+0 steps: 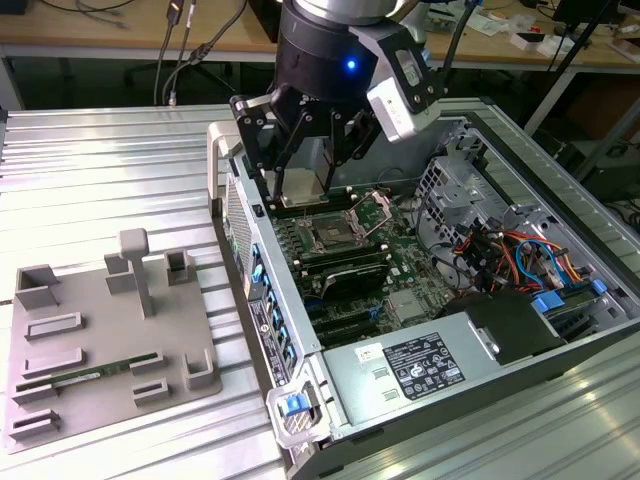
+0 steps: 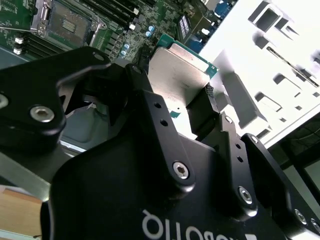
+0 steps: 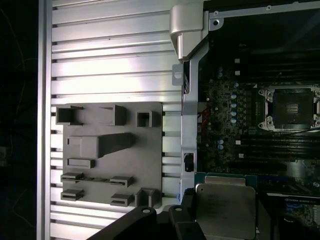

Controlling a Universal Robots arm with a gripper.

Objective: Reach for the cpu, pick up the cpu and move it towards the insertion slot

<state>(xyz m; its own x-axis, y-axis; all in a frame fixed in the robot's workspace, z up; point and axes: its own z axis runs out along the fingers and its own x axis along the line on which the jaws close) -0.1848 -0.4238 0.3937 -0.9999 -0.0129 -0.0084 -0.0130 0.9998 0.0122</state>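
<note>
The claw (image 1: 312,170) is clamped on the cpu (image 1: 302,183), which hangs between its black fingers (image 2: 212,107) above the open computer case (image 1: 560,190). In the second wrist view the cpu (image 2: 181,70) shows its pale metal face and green edge, gripped by two opposite sides. In the first wrist view the cpu (image 3: 225,210) sits apart from the insertion slot (image 3: 291,107), with rows of black memory slots (image 3: 280,150) lying between them.

In the exterior view the insertion slot (image 1: 335,237) lies on the motherboard just below and in front of the claw, so I judge that the carrying step is well along but not finished.

To do this step well, the cpu should stay level and its edges parallel to the metal frame of the slot. The wire lever (image 1: 383,203) seems to stand raised beside the frame, though this is difficult to see clearly; the path should avoid it. The grip holds only thin edges, so a slow, smooth motion is safer. The grey fixture tray (image 1: 110,340) rests on the desk (image 1: 100,170), close beside the case.
</note>
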